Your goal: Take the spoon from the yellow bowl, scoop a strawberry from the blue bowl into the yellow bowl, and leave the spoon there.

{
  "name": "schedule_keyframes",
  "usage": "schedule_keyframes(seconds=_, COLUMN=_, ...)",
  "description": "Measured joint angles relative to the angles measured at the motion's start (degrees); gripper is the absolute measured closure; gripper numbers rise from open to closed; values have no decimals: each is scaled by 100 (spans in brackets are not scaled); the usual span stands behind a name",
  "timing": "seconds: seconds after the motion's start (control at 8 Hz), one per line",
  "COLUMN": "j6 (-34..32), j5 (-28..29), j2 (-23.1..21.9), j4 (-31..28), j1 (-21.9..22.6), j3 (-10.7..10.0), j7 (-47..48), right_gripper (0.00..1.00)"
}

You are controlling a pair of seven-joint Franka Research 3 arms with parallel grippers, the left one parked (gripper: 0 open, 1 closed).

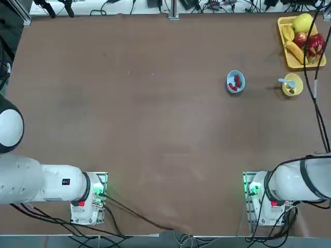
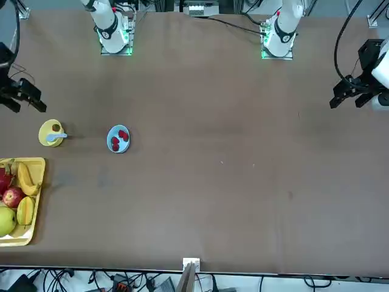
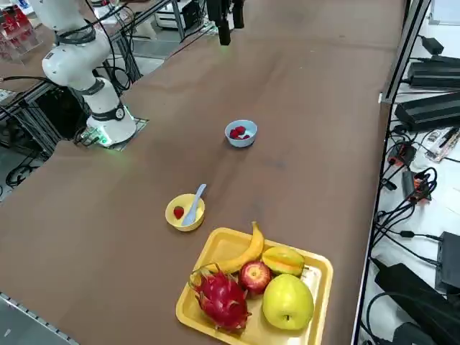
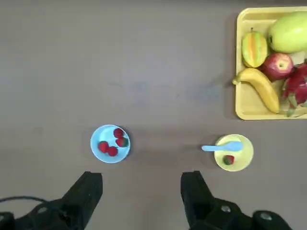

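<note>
- You have the brown table [image 1: 155, 113] filling most of the overhead frame.
- Your yellow rectangular tray [image 1: 287, 58] sits at the upper right of the overhead frame, loaded with fruit.
- Your right gripper [image 2: 28, 108] hangs at the upper left of the front frame. The wrist view shows you its 2 fingers [image 4: 91, 191] spread wide, with nothing between them.
- In that tray you can see a dragon fruit [image 3: 221, 299], a green fruit [image 3: 287, 302], a banana [image 3: 248, 253], a red apple [image 3: 254, 277] and a yellow-green striped fruit [image 3: 283, 260].
- Your blue bowl [image 1: 231, 76] is right of centre in the upper half of the overhead frame, well apart from the gripper.
- Your yellow bowl [image 1: 298, 80] is at the upper right of that frame, just beside the tray and apart from it.
- Your spoon [image 3: 195, 206] leans in the yellow bowl, its handle sticking out over the rim towards the left of the overhead frame.
- You have 4 strawberries [image 4: 122, 142] in the blue bowl; from overhead they bunch up, so the wrist view gives you the better count.
- You have 1 strawberry [image 3: 179, 212] in the yellow bowl, beside the spoon.
</note>
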Motion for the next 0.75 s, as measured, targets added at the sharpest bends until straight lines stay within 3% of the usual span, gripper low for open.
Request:
schedule_keyframes(seconds=0.38, j6=181, j5=107, j2=-447, j4=-671, j1=172, j3=-318, j7=-30, right_gripper=0)
schedule_keyframes(seconds=0.75, j6=160, j5=121, j2=-485, j4=-707, j1=203, j3=-389, j7=-35, right_gripper=0)
